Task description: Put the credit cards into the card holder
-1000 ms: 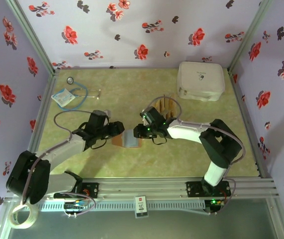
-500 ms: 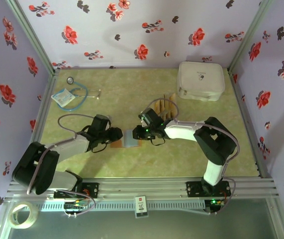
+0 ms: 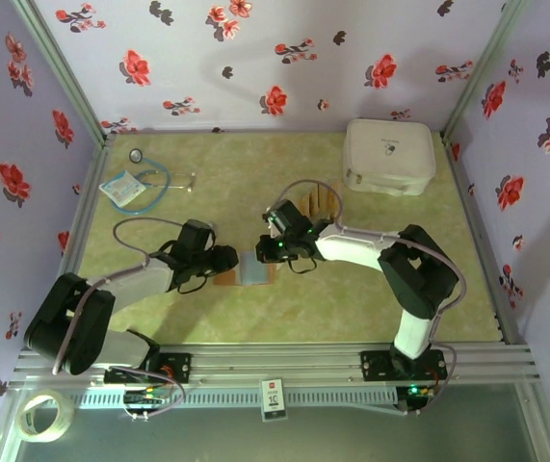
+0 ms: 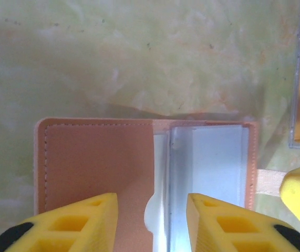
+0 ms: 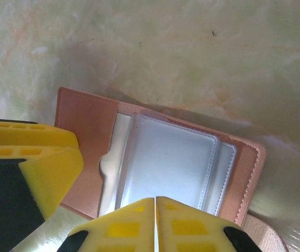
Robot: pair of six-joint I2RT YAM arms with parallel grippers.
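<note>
Fingers of the right gripper are pressed together, pad against pad, and nothing can be seen between them. Their tips sit over the clear pockets of the card holder. This card holder lies open and flat on the table, with its brown inside facing up. One half is plain leather and the other half carries clear pockets that shine pale grey.

The fingers of the left gripper stand apart and clamp nothing. One tip is over the plain brown half and the other is over the half with the clear pockets. I cannot tell if they touch the leather.

From the top view, the two grippers come to the holder from opposite sides, the left one at its left edge and the right one at its right edge, a little in front of the middle of the table.

The credit cards are in a short orange-brown row farther back, just behind the right arm and apart from the holder. A white case sits in the far right corner, and a stethoscope lies at the far left.
</note>
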